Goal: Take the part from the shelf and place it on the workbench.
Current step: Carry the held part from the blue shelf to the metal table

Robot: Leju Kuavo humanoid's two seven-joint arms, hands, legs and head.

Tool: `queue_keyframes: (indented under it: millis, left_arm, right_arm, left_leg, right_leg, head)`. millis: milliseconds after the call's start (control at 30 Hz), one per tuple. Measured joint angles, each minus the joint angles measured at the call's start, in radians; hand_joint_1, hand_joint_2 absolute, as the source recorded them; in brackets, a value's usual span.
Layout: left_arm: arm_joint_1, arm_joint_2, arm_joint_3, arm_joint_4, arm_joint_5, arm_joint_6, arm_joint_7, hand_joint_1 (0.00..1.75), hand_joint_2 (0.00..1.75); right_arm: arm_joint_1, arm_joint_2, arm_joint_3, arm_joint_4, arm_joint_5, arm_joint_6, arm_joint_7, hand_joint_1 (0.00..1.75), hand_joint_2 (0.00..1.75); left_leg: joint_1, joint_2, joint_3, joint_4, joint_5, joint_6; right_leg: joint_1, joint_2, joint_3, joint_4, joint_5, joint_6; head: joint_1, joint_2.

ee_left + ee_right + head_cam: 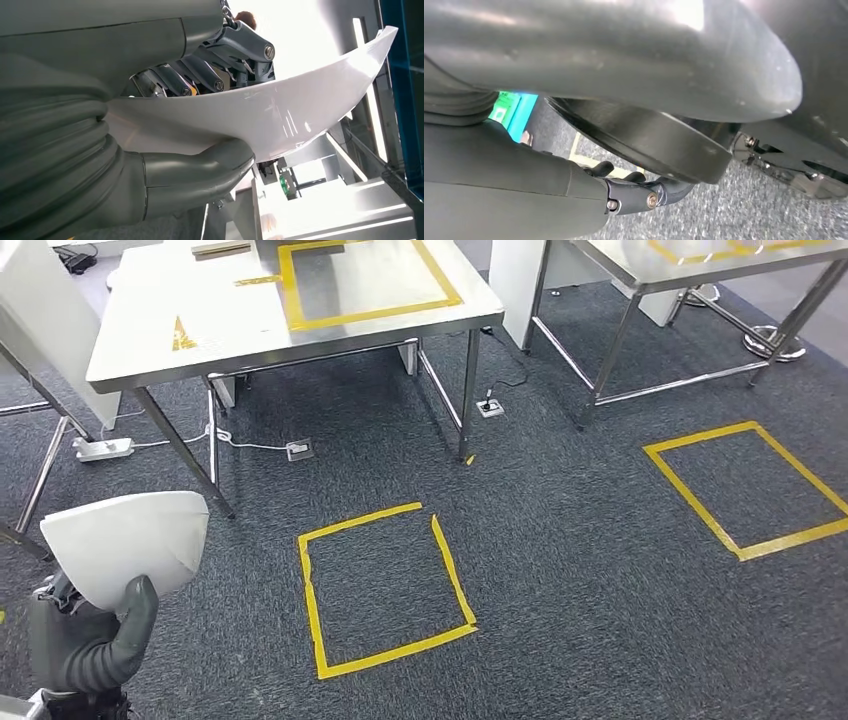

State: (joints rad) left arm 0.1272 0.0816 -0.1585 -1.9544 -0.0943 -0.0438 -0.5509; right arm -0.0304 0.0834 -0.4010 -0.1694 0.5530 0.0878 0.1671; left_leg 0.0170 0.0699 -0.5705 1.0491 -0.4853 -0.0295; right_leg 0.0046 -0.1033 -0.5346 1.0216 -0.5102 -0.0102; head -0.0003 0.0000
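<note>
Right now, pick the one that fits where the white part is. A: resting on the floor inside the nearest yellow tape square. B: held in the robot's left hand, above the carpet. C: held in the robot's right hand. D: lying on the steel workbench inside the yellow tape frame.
B: the left hand grips the white part, thumb on its near face and fingers behind it, short of the workbench.

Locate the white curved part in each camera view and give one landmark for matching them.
Head view: the white curved part sits at lower left, held by the left robot hand, thumb over its near edge.
Left wrist view: it sweeps across the middle toward the upper right, thumb on one face, fingers on the other.
Right wrist view: not in it.
Shared landmark: the grey thumb pressing the part.
</note>
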Motion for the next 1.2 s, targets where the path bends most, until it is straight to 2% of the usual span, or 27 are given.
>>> queue_keyframes:
  millis: [33, 67, 100, 167, 200, 233, 267, 300, 333, 367, 433, 467, 500, 533, 600, 733, 833, 1000, 1100, 1133, 1200]
  left_arm:
    - [-0.004, 0.0, 0.0, 0.004, 0.001, -0.001, 0.0, 1.75, 1.75]
    - [-0.005, 0.0, 0.0, 0.007, 0.002, -0.002, 0.0, 1.75, 1.75]
    - [-0.007, 0.0, 0.0, 0.01, 0.004, -0.003, -0.001, 1.75, 1.75]
    - [-0.016, 0.001, 0.0, 0.016, 0.01, -0.008, -0.002, 1.75, 1.75]
    - [-0.024, 0.001, 0.0, 0.02, 0.012, -0.012, -0.003, 1.75, 1.75]
    - [-0.033, 0.001, 0.0, 0.026, 0.014, -0.016, -0.004, 1.75, 1.75]
    - [-0.041, 0.002, 0.0, 0.032, 0.014, -0.018, -0.003, 1.75, 1.75]
    - [-0.049, 0.002, 0.0, 0.038, 0.015, -0.02, -0.002, 1.75, 1.75]
    - [-0.056, 0.002, 0.001, 0.044, 0.016, -0.02, 0.001, 1.75, 1.75]
    - [-0.062, 0.003, 0.002, 0.048, 0.019, -0.019, 0.004, 1.75, 1.75]
    - [-0.076, 0.006, 0.008, 0.055, 0.025, -0.018, 0.01, 1.75, 1.75]
    - [-0.083, 0.008, 0.013, 0.058, 0.028, -0.017, 0.013, 1.75, 1.75]
    - [-0.09, 0.012, 0.02, 0.063, 0.03, -0.017, 0.015, 1.75, 1.75]
    - [-0.097, 0.015, 0.026, 0.068, 0.031, -0.016, 0.017, 1.75, 1.75]
    - [-0.11, 0.021, 0.038, 0.078, 0.032, -0.016, 0.02, 1.75, 1.75]
    - [-0.133, 0.031, 0.048, 0.099, 0.033, -0.016, 0.024, 1.75, 1.75]
    - [-0.16, 0.044, 0.06, 0.13, 0.033, -0.018, 0.025, 1.75, 1.75]
    - [-0.202, 0.062, 0.072, 0.188, 0.033, -0.025, 0.025, 1.75, 1.75]
    - [-0.209, 0.067, 0.074, 0.213, 0.035, -0.03, 0.019, 1.75, 1.75]
    - [-0.211, 0.067, 0.075, 0.218, 0.035, -0.03, 0.017, 1.75, 1.75]
    - [-0.208, 0.067, 0.079, 0.225, 0.032, -0.025, 0.012, 1.75, 1.75]
  right_arm:
    - [-0.001, 0.0, -0.002, 0.0, 0.0, -0.001, 0.0, 0.0, 0.0]
    - [-0.002, 0.0, -0.003, 0.0, -0.001, -0.001, 0.0, 0.0, 0.0]
    - [-0.003, 0.0, -0.004, 0.0, -0.002, -0.002, 0.0, 0.0, 0.0]
    - [-0.004, 0.001, -0.006, 0.0, -0.007, -0.007, -0.004, 0.0, 0.0]
    - [-0.003, 0.001, -0.007, 0.0, -0.008, -0.01, -0.005, 0.0, 0.0]
    - [-0.003, 0.001, -0.009, 0.0, -0.009, -0.014, -0.006, 0.0, 0.0]
    - [-0.003, 0.002, -0.01, 0.0, -0.008, -0.017, -0.003, 0.0, 0.0]
    - [-0.002, 0.002, -0.012, 0.0, -0.008, -0.021, 0.0, 0.0, 0.0]
    - [-0.002, 0.002, -0.014, 0.0, -0.01, -0.025, 0.004, 0.0, 0.0]
    - [-0.002, 0.002, -0.018, 0.0, -0.016, -0.032, 0.006, 0.0, 0.0]
    - [-0.003, 0.002, -0.032, 0.0, -0.037, -0.05, 0.007, 0.0, 0.0]
    - [-0.004, 0.002, -0.041, 0.0, -0.047, -0.058, 0.008, 0.0, 0.0]
    - [-0.005, 0.002, -0.049, 0.0, -0.054, -0.064, 0.009, 0.0, 0.0]
    - [-0.006, 0.002, -0.057, 0.0, -0.059, -0.068, 0.012, 0.0, 0.0]
    - [-0.006, 0.002, -0.068, 0.0, -0.062, -0.071, 0.015, 0.0, 0.0]
    - [-0.004, 0.002, -0.08, 0.0, -0.063, -0.07, 0.013, 0.0, 0.0]
    - [-0.004, 0.002, -0.084, 0.0, -0.064, -0.068, -0.005, 0.0, 0.0]
    - [-0.005, 0.004, -0.097, 0.0, -0.068, -0.066, -0.026, 0.0, 0.0]
    - [-0.005, 0.004, -0.103, 0.0, -0.071, -0.065, -0.037, 0.0, 0.0]
    - [-0.005, 0.004, -0.104, 0.0, -0.07, -0.064, -0.039, 0.0, 0.0]
    - [-0.005, 0.004, -0.105, 0.0, -0.068, -0.06, -0.047, 0.0, 0.0]
  left_leg:
    - [-0.003, -0.001, -0.001, -0.004, -0.003, 0.01]
    - [-0.002, -0.014, -0.003, -0.004, -0.001, 0.019]
    - [-0.002, -0.023, -0.006, -0.004, 0.002, 0.025]
    - [0.001, -0.044, -0.011, -0.006, 0.008, 0.038]
    - [0.003, -0.055, -0.015, -0.007, 0.011, 0.043]
    - [0.003, -0.066, -0.019, -0.007, 0.014, 0.047]
    - [0.003, -0.077, -0.024, -0.006, 0.016, 0.049]
    - [0.002, -0.087, -0.027, -0.006, 0.019, 0.05]
    - [0.002, -0.098, -0.029, -0.006, 0.021, 0.05]
    - [0.002, -0.106, -0.03, -0.006, 0.023, 0.049]
    - [0.002, -0.119, -0.03, -0.005, 0.026, 0.046]
    - [0.0, -0.123, -0.031, -0.005, 0.027, 0.041]
    - [-0.002, -0.125, -0.033, -0.003, 0.026, 0.037]
    - [-0.004, -0.126, -0.035, -0.003, 0.025, 0.037]
    - [-0.005, -0.124, -0.036, -0.005, 0.025, 0.034]
    - [-0.002, -0.124, -0.032, -0.017, 0.037, 0.018]
    - [-0.002, -0.124, -0.032, -0.018, 0.04, 0.016]
    - [-0.006, -0.124, -0.036, -0.02, 0.036, 0.026]
    - [-0.002, -0.126, -0.023, -0.037, 0.025, 0.043]
    - [0.001, -0.125, -0.012, -0.041, 0.021, 0.048]
    - [0.004, -0.123, 0.0, -0.042, 0.019, 0.052]
  right_leg:
    - [0.003, -0.008, 0.0, 0.002, -0.001, 0.005]
    - [0.003, -0.016, 0.001, 0.002, -0.001, 0.009]
    - [0.001, -0.013, 0.002, 0.004, -0.003, 0.015]
    - [-0.004, 0.033, -0.013, 0.043, -0.033, 0.028]
    - [-0.007, 0.064, -0.035, 0.091, -0.063, 0.034]
    - [-0.008, 0.085, -0.067, 0.156, -0.097, 0.036]
    - [-0.008, 0.093, -0.1, 0.223, -0.125, 0.036]
    - [-0.008, 0.096, -0.126, 0.271, -0.138, 0.035]
    - [-0.008, 0.097, -0.136, 0.287, -0.132, 0.033]
    - [-0.008, 0.098, -0.125, 0.261, -0.105, 0.03]
    - [-0.008, 0.106, -0.065, 0.129, -0.034, 0.021]
    - [-0.007, 0.111, -0.038, 0.066, -0.01, 0.017]
    - [-0.007, 0.115, -0.022, 0.024, 0.004, 0.018]
    - [-0.006, 0.118, -0.016, 0.005, 0.007, 0.019]
    - [-0.004, 0.118, -0.018, 0.001, 0.01, 0.02]
    - [-0.002, 0.118, -0.022, 0.002, 0.015, 0.01]
    - [-0.003, 0.118, -0.023, 0.002, 0.016, 0.008]
    - [-0.007, 0.118, -0.021, 0.004, 0.02, 0.013]
    - [-0.007, 0.116, -0.022, 0.029, 0.029, 0.024]
    - [-0.007, 0.115, -0.034, 0.051, 0.019, 0.029]
    - [-0.009, 0.112, -0.089, 0.146, -0.031, 0.039]
  head:
    - [0.0, 0.0]
    - [0.001, 0.0]
    - [0.001, 0.0]
    - [0.002, 0.0]
    - [0.003, 0.0]
    - [0.004, 0.0]
    - [0.004, 0.0]
    - [0.004, 0.0]
    - [0.004, 0.0]
    - [0.004, 0.0]
    - [0.004, 0.0]
    - [0.004, 0.0]
    - [0.004, 0.0]
    - [0.003, 0.0]
    - [0.003, 0.0]
    - [0.003, 0.0]
    - [0.003, 0.0]
    - [0.003, 0.0]
    - [0.004, 0.0]
    - [0.006, 0.0]
    - [0.011, 0.0]
